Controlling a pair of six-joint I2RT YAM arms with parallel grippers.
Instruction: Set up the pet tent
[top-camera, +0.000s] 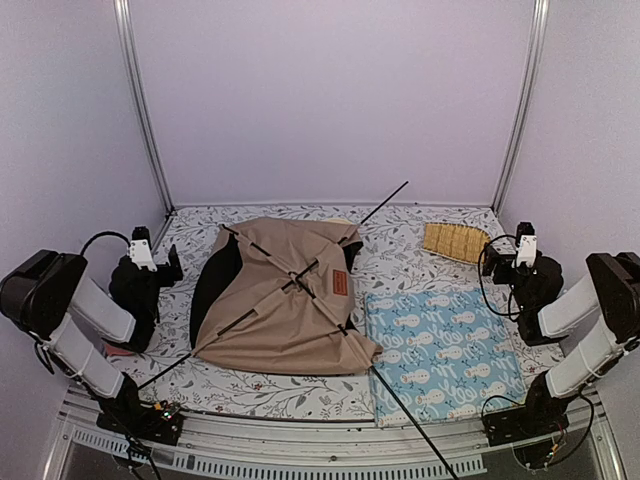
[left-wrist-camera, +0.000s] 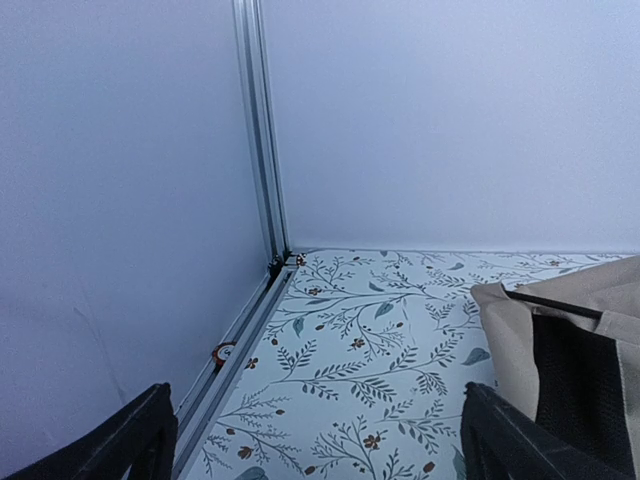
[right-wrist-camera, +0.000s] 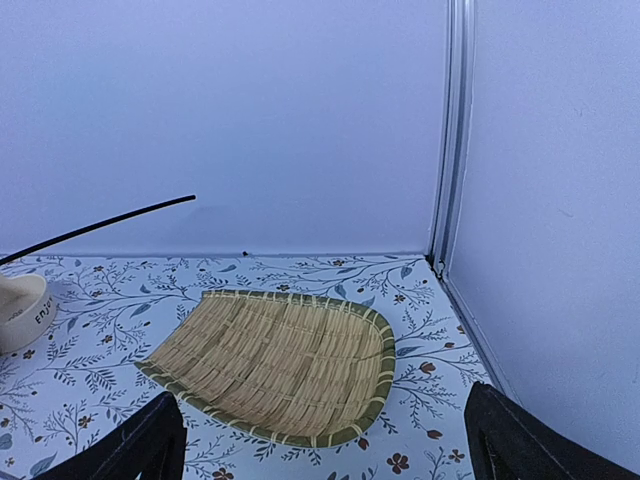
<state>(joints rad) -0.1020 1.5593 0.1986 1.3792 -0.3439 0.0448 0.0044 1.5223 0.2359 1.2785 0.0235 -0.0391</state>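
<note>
The pet tent (top-camera: 285, 300) lies collapsed flat on the table's middle left: beige fabric, black lining at its left edge, a brown label patch (top-camera: 339, 284), and thin black poles (top-camera: 380, 205) crossing over it and sticking out past its edges. My left gripper (top-camera: 160, 262) is open and empty at the table's left side, apart from the tent; the left wrist view shows the tent's corner (left-wrist-camera: 560, 340) to the right of my left gripper (left-wrist-camera: 320, 440). My right gripper (top-camera: 500, 258) is open and empty at the right side, and in the right wrist view my right gripper (right-wrist-camera: 325, 440) faces a woven tray.
A light blue patterned mat (top-camera: 445, 355) lies at the front right. A yellow woven tray (top-camera: 453, 241) (right-wrist-camera: 280, 365) sits at the back right. A cream bowl (right-wrist-camera: 18, 312) stands at the left of the right wrist view. Walls and metal posts (left-wrist-camera: 262, 140) enclose the table.
</note>
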